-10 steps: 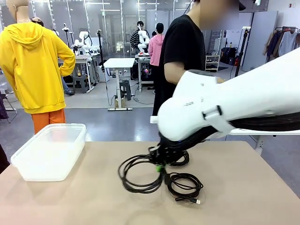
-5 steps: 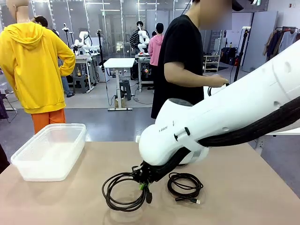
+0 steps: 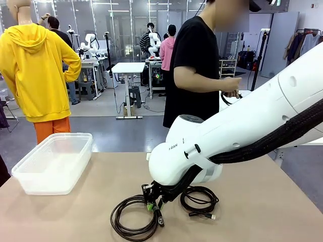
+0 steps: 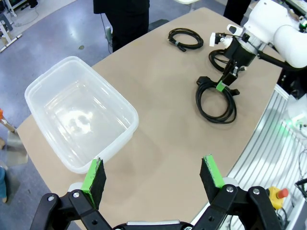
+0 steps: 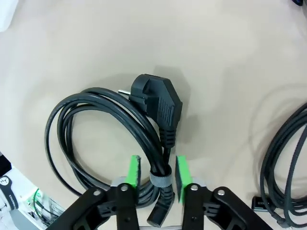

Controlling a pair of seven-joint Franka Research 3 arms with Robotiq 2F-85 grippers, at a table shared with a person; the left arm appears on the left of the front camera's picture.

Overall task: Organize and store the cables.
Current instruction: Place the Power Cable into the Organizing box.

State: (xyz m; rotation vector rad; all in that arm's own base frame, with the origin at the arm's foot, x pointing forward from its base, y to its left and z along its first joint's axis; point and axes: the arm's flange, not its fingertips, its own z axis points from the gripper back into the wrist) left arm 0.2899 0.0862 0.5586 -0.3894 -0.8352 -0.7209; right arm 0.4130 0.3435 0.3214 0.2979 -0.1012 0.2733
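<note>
Your right gripper point(image 5: 157, 162) is low over the bench point(image 4: 163, 96) with its jaws open, one green pad on each side of the big coil point(image 5: 136, 125). It has let go of the coil at the grey strap point(image 5: 159, 180) that binds the loops. The coil lies flat on the bench. Its loops spread to the gripper's left in the right wrist view, and its black plug point(image 5: 156, 98) lies just ahead of the fingertips, resting on the cords.

A second coil point(image 5: 267, 172) lies near the gripper's right side in that view, apart from the big one. A third, smaller coil point(image 4: 196, 44) lies well beyond the right gripper, toward the far edge of the bench.

Your left gripper point(image 4: 152, 175) hangs high above the bench with its jaws wide and nothing between the pads. The clear bin point(image 3: 50, 184) sits just ahead of it and slightly left in the left wrist view, and it holds no cable. The big coil and your right gripper are well off to its upper right in that view.

Past the right arm, the person's hand point(image 3: 232, 93) holds a thin black cord.
</note>
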